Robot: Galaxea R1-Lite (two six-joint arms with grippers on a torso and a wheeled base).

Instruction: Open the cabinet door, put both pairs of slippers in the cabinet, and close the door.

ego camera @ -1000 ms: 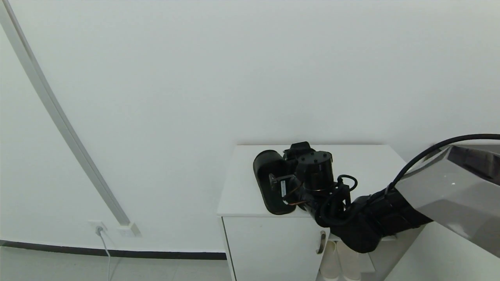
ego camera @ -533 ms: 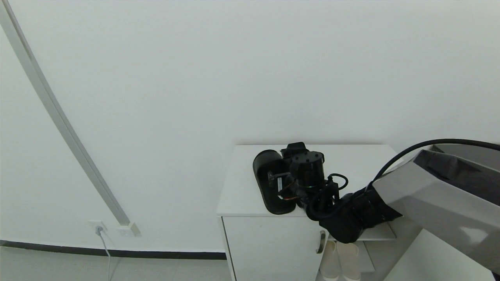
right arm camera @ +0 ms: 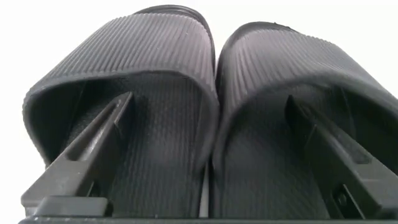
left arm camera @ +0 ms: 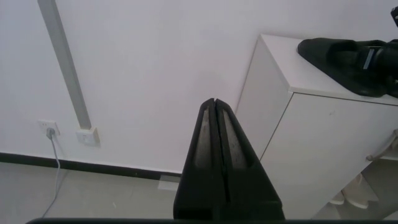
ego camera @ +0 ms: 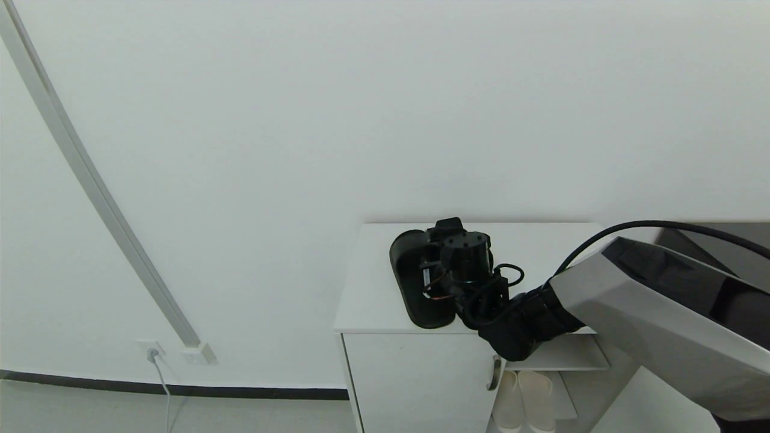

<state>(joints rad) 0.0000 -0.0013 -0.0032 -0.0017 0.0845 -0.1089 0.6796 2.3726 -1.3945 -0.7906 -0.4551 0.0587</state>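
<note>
Slippers (ego camera: 410,273) lengthwise front-to-back atop cabinet (ego camera: 367,291)

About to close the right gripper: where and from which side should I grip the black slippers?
Pinch the black slippers by their touching inner strap walls, coming in through the strap openings facing the wrist, one finger of the open right gripper inside each. They lie side by side, so one squeeze likely takes both.

— What sort of place is this?
— A plain indoor room arranged like a home entry. A white shoe cabinet (ego camera: 415,379) stands against a bare white wall (ego camera: 301,120), with black slippers (ego camera: 412,282) on top and white slippers (ego camera: 522,409) on its shelf.
— Anything else?
— A wall socket (ego camera: 150,347), a grey cable duct (ego camera: 90,174) and dark skirting (ego camera: 240,392). Whether it is a home or a lab, I cannot tell.
</note>
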